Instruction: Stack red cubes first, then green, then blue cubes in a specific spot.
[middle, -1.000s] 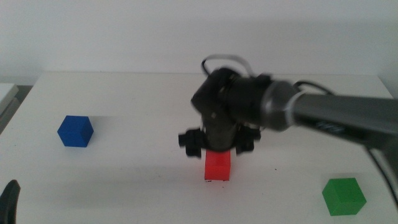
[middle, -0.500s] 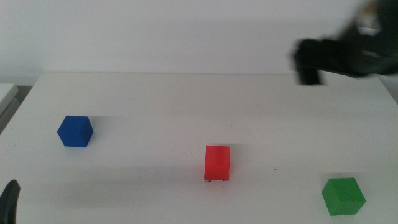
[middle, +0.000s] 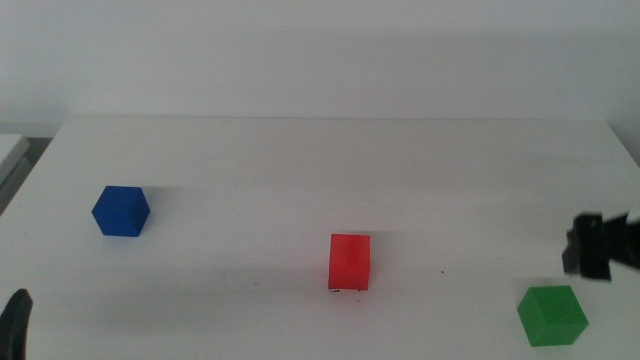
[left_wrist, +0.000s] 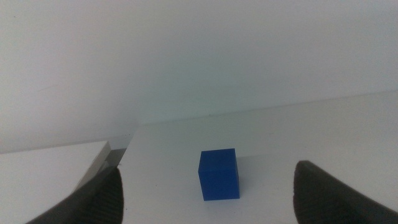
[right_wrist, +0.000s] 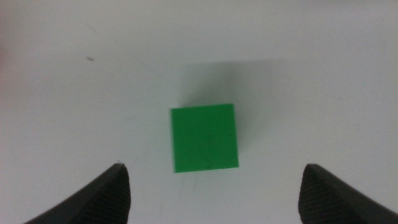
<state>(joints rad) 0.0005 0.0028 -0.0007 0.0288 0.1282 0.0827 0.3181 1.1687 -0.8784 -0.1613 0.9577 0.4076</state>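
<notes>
So the red cube is sitting on the white tabletop near the middle, and you can just make out tiny dark pen marks peeking out at its base, so I'd say it's parked on the target spot. Looks like step one is done.

Nothing is stacked on it yet. The green cube is alone on the tabletop, well off to the right of the red one. The right gripper hangs directly over the green cube, jaws spread wide and empty, with the cube squarely between them in the right wrist view. In the middle view you only catch a dark bit of that gripper at the right edge, just above the green cube. My read is the green pick is about to start.

The blue cube is way over on the left, untouched. The left gripper is waiting high at the near left edge, jaws open, nothing in them, blue cube ahead of it in its own wrist view.

So roughly a third done: green and blue both left to go.
</notes>
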